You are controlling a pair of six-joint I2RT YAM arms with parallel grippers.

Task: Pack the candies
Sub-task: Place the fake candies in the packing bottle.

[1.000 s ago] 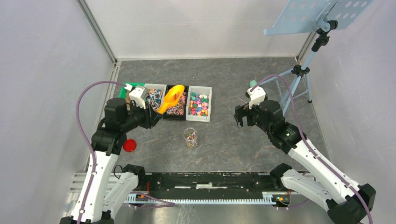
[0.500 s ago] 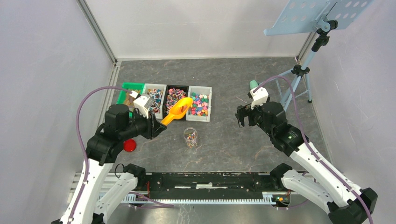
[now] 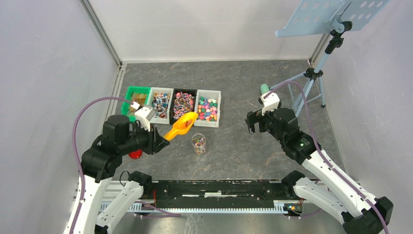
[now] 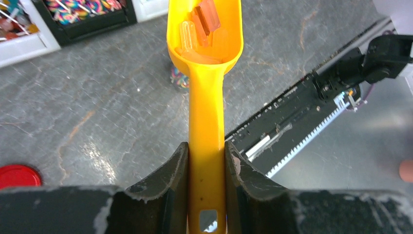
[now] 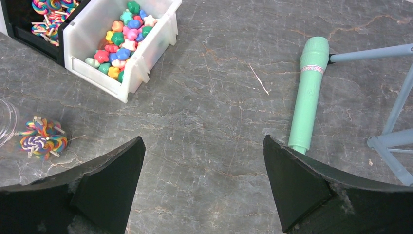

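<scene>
Top external view: loaded scoop held between bins and jar

1. Left gripper (image 4: 206, 161): the jaws are partly closed and clamp the handle of the orange scoop (image 3: 182, 125), one finger on each side. The scoop is held off the table (image 3: 253, 87). Its bowl points away from the arm and lies between the black bin (image 3: 183, 104) and the clear jar (image 3: 198, 143), near the jar's far-left side.
2. Scoop contents: the left wrist view shows a few oblong candies (image 4: 202, 19) in the bowl. Their colour cannot be told through the orange tint.
3. Remaining candies: four bins stand in a row at the far left of the table.
   - The green bin (image 3: 132, 93) holds brownish pieces.
   - The first white bin (image 3: 161, 102) and the black bin hold mixed wrapped sweets and swirl lollipops.
   - The second white bin (image 5: 146, 46) holds star-shaped sweets.
   - The jar stands upright with a small multicoloured load at its bottom.
4. Right gripper (image 5: 202, 170): the jaws are spread fully and hold nothing. It hovers over bare table, well right of the jar.
5. Red lid (image 4: 17, 175): it lies flat on the table beside the left arm.
6. Mint-green cylinder (image 5: 307, 92): it lies near the tripod stand (image 3: 314, 73).
</scene>
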